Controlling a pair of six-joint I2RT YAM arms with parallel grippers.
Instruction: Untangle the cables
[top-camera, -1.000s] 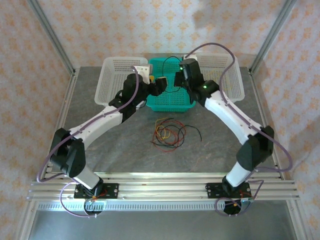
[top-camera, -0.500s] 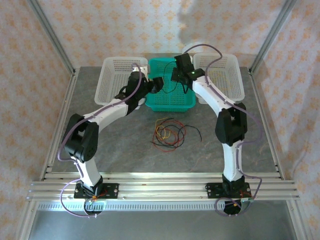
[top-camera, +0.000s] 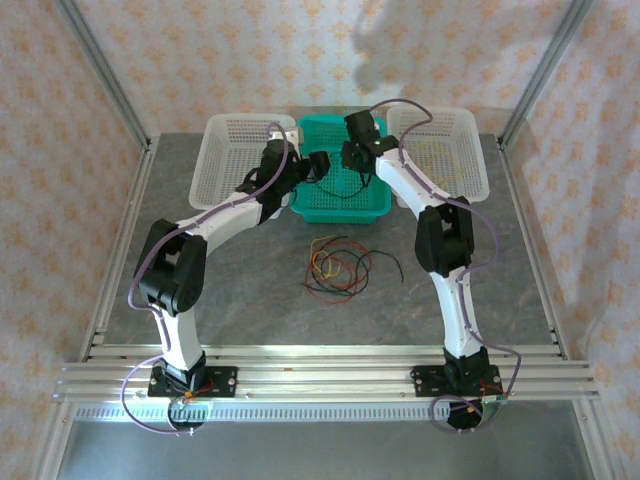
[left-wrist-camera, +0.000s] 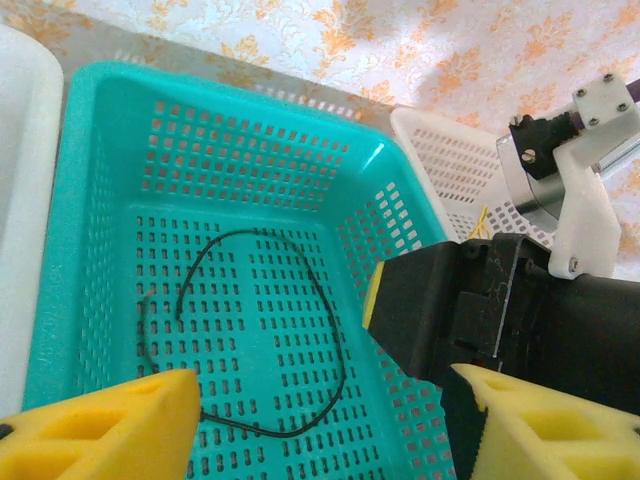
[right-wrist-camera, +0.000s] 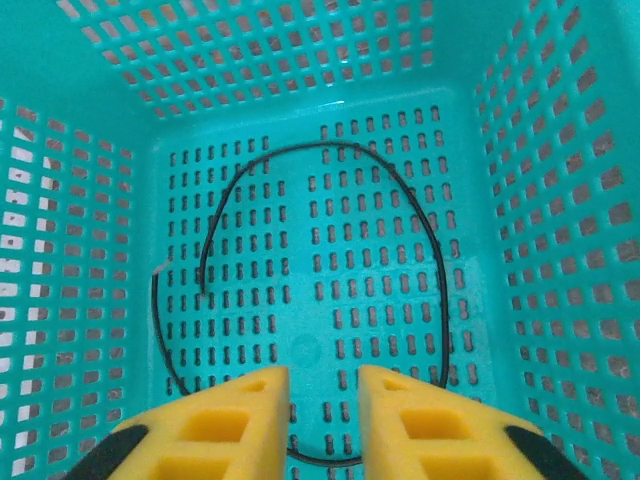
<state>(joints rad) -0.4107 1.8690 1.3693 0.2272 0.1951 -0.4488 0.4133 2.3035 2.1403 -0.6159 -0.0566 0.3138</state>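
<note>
A tangle of red, yellow and black cables (top-camera: 340, 266) lies on the grey table (top-camera: 240, 290) in front of the teal basket (top-camera: 338, 212). One black cable (right-wrist-camera: 441, 262) lies as a loose loop on the basket floor, and the same black cable (left-wrist-camera: 338, 335) shows in the left wrist view. My right gripper (right-wrist-camera: 323, 420) hovers over that basket, its yellow fingers (right-wrist-camera: 215, 425) a small gap apart with nothing between them. My left gripper (left-wrist-camera: 325, 430) hangs open over the basket's near left side, beside the right gripper (top-camera: 355, 155).
A white basket (top-camera: 232, 150) stands left of the teal one and another white basket (top-camera: 450, 150) stands right of it. Metal frame posts (top-camera: 105, 80) rise at the table's back corners. Both arms reach over the table's rear half.
My right gripper's jaws have parted and the black cable it carried now lies in the teal basket. Both arms have lowered their grippers toward the basket, the right one further.
</note>
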